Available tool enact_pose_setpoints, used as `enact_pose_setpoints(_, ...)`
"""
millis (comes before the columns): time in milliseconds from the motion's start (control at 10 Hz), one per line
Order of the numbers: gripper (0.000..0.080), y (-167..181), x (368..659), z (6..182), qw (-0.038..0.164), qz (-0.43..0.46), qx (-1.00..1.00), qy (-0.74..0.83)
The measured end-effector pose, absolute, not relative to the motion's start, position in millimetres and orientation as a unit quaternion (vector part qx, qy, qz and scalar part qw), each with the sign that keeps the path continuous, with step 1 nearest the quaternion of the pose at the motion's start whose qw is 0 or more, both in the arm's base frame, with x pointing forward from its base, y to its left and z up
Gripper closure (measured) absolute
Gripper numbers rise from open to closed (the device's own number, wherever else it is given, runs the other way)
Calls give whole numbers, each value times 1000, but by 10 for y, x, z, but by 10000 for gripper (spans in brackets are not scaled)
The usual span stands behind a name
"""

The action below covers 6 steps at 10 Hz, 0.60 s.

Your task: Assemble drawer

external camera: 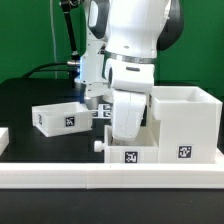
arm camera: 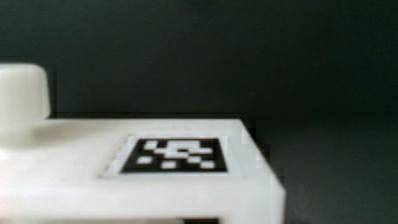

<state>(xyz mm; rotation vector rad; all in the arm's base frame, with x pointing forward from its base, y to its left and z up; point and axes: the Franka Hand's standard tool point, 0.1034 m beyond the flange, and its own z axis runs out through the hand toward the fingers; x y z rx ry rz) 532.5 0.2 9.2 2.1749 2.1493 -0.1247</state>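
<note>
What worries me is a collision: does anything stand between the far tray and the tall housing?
Yes. Seen from the exterior view, the robot's arm stands between the far tray and the housing, with the near tray under it, beside the housing.

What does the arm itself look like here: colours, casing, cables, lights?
The arm has glossy white rounded shells with a dark grey band at an upper joint. A black cable hangs beside it, near a small blue glow. No lettering is readable.
</note>
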Motion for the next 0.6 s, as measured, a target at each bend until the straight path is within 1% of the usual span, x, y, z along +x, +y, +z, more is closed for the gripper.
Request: enact_pose_setpoints(600,757,-16,5324,89,41,-46,698,714)
